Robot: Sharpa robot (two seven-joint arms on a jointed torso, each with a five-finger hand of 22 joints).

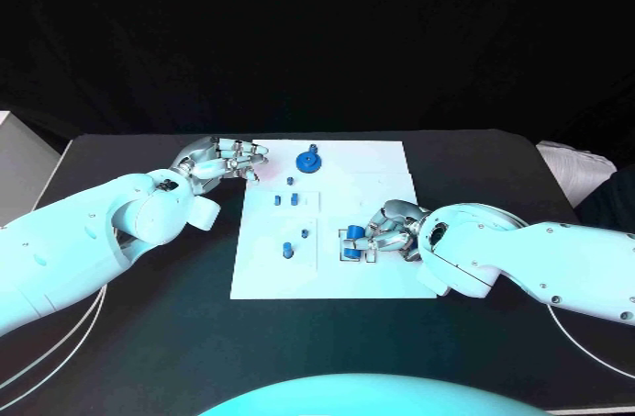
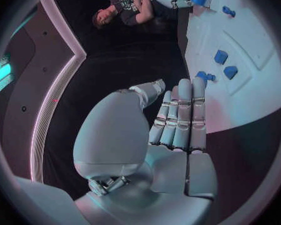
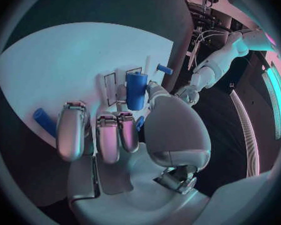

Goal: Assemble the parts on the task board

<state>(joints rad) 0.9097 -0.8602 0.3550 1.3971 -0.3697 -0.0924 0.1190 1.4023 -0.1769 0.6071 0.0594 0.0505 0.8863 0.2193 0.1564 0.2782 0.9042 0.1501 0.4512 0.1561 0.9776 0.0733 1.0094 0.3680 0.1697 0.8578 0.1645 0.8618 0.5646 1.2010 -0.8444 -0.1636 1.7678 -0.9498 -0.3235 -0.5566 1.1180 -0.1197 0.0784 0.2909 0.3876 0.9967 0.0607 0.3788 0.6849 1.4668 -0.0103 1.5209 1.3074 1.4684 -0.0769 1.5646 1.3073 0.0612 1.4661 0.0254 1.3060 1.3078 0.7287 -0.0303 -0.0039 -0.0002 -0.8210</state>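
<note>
Head view: the board [image 1: 272,274] lies mid-table with blue parts scattered on it. A round blue part [image 1: 307,163] stands near the far edge, 2 small ones [image 1: 284,199] sit mid-board, and a peg [image 1: 287,248] lies nearer the robot. The right hand [image 1: 381,234] is down at the board's right side, its fingers curled around a blue cylinder [image 1: 353,247] at a marked slot. The step looks like seating that cylinder. To do it well, the hand should hold the piece square to the slot and press straight down, with no twist, so the board does not slide. The left hand [image 1: 220,162] is at the board's far left corner. From here I cannot tell whether it presses the board or only hovers beside it.

Left wrist view: the left hand [image 2: 178,130] has its fingers straight and close together, holding nothing, with the tips reaching to the board [image 2: 253,100] edge near 3 blue parts.

Right wrist view: the right hand [image 3: 125,135] has its thumb tip against the cylinder [image 3: 135,90], which stands between slot outlines on the board [image 3: 59,70]. The other fingers hang curled just short of it. It reads as a light pinch, though the far contact is hidden
</note>
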